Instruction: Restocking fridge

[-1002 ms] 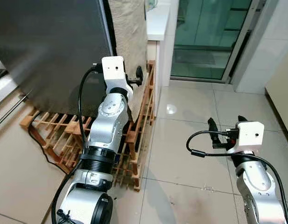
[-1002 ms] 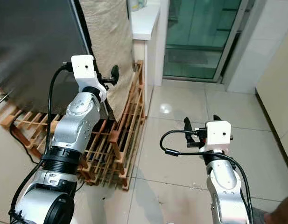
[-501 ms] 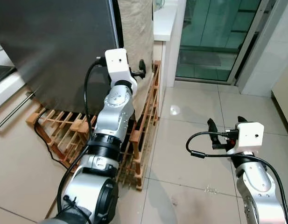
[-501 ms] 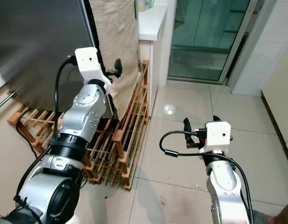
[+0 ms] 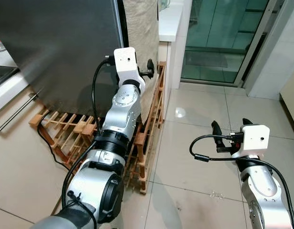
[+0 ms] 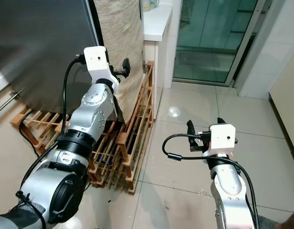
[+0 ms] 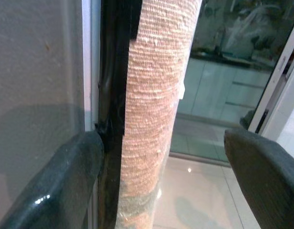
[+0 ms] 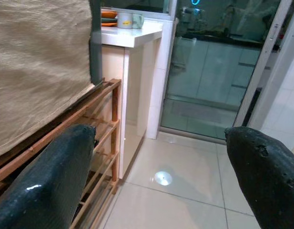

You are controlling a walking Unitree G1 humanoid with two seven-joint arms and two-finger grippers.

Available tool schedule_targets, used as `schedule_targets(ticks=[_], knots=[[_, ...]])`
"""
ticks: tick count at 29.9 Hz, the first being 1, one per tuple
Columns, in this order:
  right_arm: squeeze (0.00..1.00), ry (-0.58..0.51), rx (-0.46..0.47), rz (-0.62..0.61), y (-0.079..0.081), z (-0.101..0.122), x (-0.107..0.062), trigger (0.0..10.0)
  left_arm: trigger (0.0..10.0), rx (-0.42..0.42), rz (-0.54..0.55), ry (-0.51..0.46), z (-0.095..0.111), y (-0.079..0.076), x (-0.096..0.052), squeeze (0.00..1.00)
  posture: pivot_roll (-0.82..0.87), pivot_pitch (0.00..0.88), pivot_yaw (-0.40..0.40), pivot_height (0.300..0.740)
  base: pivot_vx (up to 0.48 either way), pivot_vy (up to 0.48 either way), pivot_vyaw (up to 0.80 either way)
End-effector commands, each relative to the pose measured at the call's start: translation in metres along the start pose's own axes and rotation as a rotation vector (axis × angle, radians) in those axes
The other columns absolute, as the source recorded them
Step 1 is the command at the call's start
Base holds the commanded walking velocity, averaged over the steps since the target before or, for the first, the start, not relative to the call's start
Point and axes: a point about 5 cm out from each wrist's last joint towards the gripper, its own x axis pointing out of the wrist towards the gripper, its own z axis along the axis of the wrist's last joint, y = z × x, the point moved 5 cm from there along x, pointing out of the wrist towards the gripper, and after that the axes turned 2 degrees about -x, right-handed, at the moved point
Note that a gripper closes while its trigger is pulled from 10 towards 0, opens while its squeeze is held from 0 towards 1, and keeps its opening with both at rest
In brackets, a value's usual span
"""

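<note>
I had the left gripper raised at about eleven o'clock in the head view, right at the front edge of the fridge. Its fingers were spread wide with nothing held; one finger rested against the fridge door beside the dark seam, and the cloth-covered side panel stood between the two. The fridge sat on a wooden rack on the tiled floor. The right gripper hovered over the tiles at four o'clock, well apart from the fridge, fingers wide open and empty. A white counter stood beyond the rack.
</note>
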Motion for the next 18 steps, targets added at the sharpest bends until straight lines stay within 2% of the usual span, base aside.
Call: schedule_targets(ticks=[1,6,9,12,13,15,16,17,18], knots=[[0.13,-0.012,-0.003,0.007,0.003,0.004,0.002,10.0,10.0,0.015,-0.097,0.065,-0.016,-0.027,-0.001,0.0,-0.2,0.02,0.092,0.74,0.0,0.0,0.0],[0.13,-0.02,-0.004,0.008,0.004,0.007,0.004,10.0,10.0,0.012,-0.176,0.139,-0.034,-0.043,-0.003,0.0,-0.21,0.018,0.099,0.74,0.0,0.0,0.0],[0.13,-0.026,-0.005,0.006,0.005,0.009,0.004,10.0,10.0,0.007,-0.232,0.158,-0.038,-0.058,-0.004,0.0,-0.22,0.018,0.106,0.74,0.0,0.0,0.0],[0.13,-0.036,-0.011,0.006,0.006,0.012,0.004,10.0,10.0,-0.044,-0.384,0.163,-0.035,-0.093,-0.011,0.0,-0.24,0.024,0.117,0.74,0.0,0.0,0.0],[0.13,-0.036,-0.011,0.006,0.006,0.012,0.004,10.0,10.0,-0.044,-0.384,0.163,-0.035,-0.093,-0.011,0.0,-0.24,0.024,0.117,0.74,0.0,0.0,0.0],[0.13,-0.041,-0.014,0.005,0.006,0.013,0.003,10.0,10.0,-0.074,-0.487,0.153,-0.03,-0.117,-0.017,0.0,-0.25,0.028,0.122,0.74,0.0,0.0,0.0],[0.13,-0.041,-0.014,0.005,0.006,0.013,0.003,10.0,10.0,-0.074,-0.487,0.153,-0.03,-0.117,-0.017,0.0,-0.25,0.028,0.122,0.74,0.0,0.0,0.0],[0.13,-0.041,-0.014,0.004,0.007,0.013,0.002,10.0,10.0,-0.087,-0.541,0.148,-0.028,-0.129,-0.021,0.0,-0.26,0.031,0.126,0.74,0.0,0.0,0.0],[0.13,-0.031,-0.014,-0.001,0.007,0.011,-0.002,10.0,10.0,-0.155,-0.698,0.118,-0.016,-0.169,-0.036,0.0,-0.27,0.035,0.131,0.74,0.0,0.0,0.0]])
